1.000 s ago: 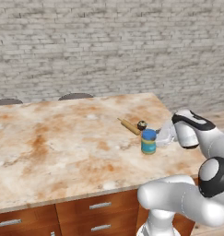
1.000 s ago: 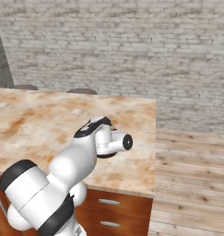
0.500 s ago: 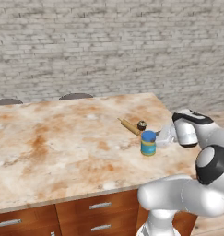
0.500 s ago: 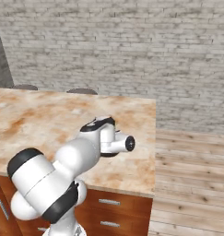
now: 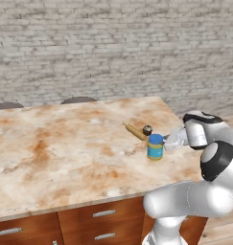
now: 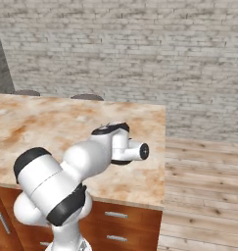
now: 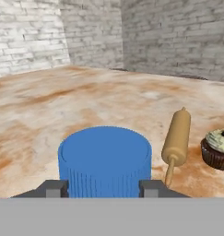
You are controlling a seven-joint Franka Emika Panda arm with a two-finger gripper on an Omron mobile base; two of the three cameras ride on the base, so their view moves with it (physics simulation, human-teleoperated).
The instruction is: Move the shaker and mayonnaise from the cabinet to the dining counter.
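One mayonnaise (image 7: 104,159) jar upright on dining counter (image 5: 55,158), lid on; gripper (image 7: 103,188) fingers astride lid, grip unclear.

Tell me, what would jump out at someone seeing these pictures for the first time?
Probably the mayonnaise, a blue-lidded jar standing near the right edge of the blotchy marble dining counter, with the white arm's gripper right at it, one finger tip on each side of the lid. Just beyond the jar lie a wooden rolling pin and a small cupcake, in front of a grey brick wall.
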